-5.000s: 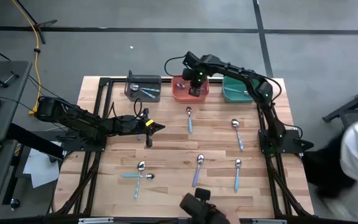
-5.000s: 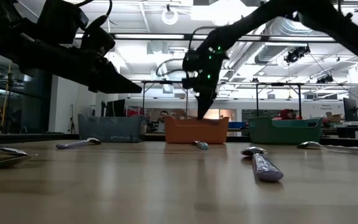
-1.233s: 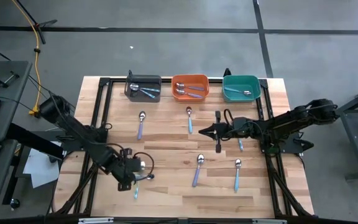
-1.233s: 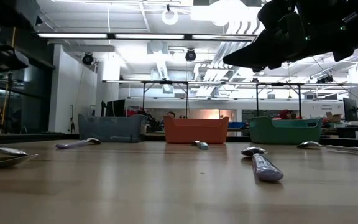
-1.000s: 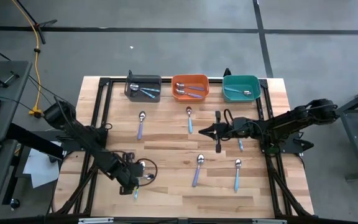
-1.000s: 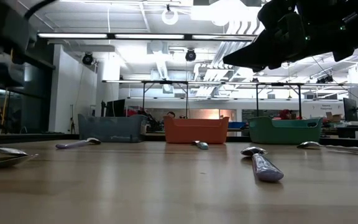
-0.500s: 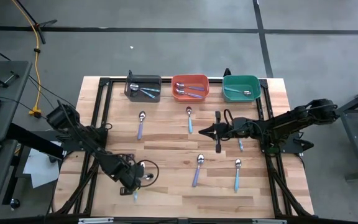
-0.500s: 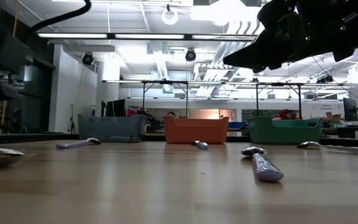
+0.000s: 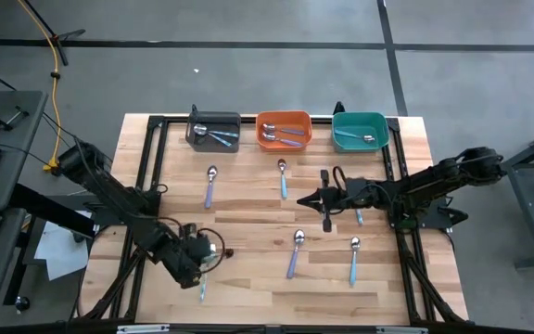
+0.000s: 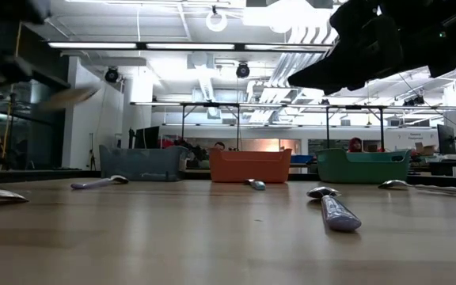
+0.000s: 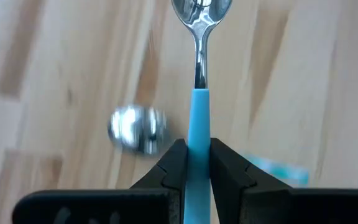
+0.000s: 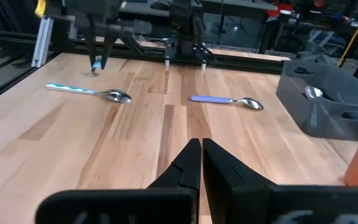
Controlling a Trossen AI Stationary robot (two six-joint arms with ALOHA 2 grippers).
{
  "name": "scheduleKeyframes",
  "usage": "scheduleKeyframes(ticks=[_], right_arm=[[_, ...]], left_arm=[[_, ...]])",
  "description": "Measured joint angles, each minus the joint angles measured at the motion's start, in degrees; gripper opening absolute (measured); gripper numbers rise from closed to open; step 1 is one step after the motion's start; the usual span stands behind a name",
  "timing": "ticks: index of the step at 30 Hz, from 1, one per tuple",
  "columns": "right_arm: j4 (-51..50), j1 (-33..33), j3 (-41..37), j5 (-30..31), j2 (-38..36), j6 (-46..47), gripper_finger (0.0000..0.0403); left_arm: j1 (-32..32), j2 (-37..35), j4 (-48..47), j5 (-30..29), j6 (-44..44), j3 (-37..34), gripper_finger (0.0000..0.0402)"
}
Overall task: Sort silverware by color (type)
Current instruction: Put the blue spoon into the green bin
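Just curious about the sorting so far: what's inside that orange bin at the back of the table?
From above, the orange bin holds a few spoons with silver bowls and bluish-purple handles, lying overlapped, so an exact count is unclear. In the low view its wall hides the contents completely.

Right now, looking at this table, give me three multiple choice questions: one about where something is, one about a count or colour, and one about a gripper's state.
1. Which bin stands between the other two?
A grey
B orange
C teal

2. What colour is the handle in the left gripper?
A light blue
B red
C yellow

3. The right gripper is:
A wide open
B shut, empty
C holding a spoon

Answers:
1 B, the orange bin sits in the middle.
2 A, the left gripper pinches a light blue spoon.
3 B, the right gripper has its fingers together over bare wood.
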Motion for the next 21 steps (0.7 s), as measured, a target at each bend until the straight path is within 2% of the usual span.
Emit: scheduleKeyframes(ticks=[3, 7, 10, 14, 18, 21], right_arm=[[0.1, 0.5, 0.0, 1.6, 0.0, 0.5, 0.0000], [0.3, 1.0, 0.0, 4.9, 0.0, 1.9, 0.0000], [0.5, 1.5, 0.0, 5.0, 0.0, 3.8, 0.0002], [0.6, 3.0, 0.0, 5.0, 0.0, 5.3, 0.0018], [3.1, 4.4, 0.1, 5.1, 0.1, 6.8, 0.0050], [8.1, 4.8, 0.1, 5.1, 1.3, 7.4, 0.0079]], left_arm=[[1.3, -0.7, 5.3, -6.1, 1.6, 0.0, 0.0033], [4.9, -0.2, 17.1, -10.2, 10.5, 0.0, 0.0033], [8.6, 0.3, 29.1, -9.5, 19.1, -1.6, 0.0033], [14.6, 0.3, 49.1, -5.7, 26.6, -8.2, 0.0033], [20.8, 0.3, 66.5, -5.4, 32.2, -14.8, 0.0033], [25.2, 0.8, 75.5, -5.3, 36.2, -17.1, 0.0033]])
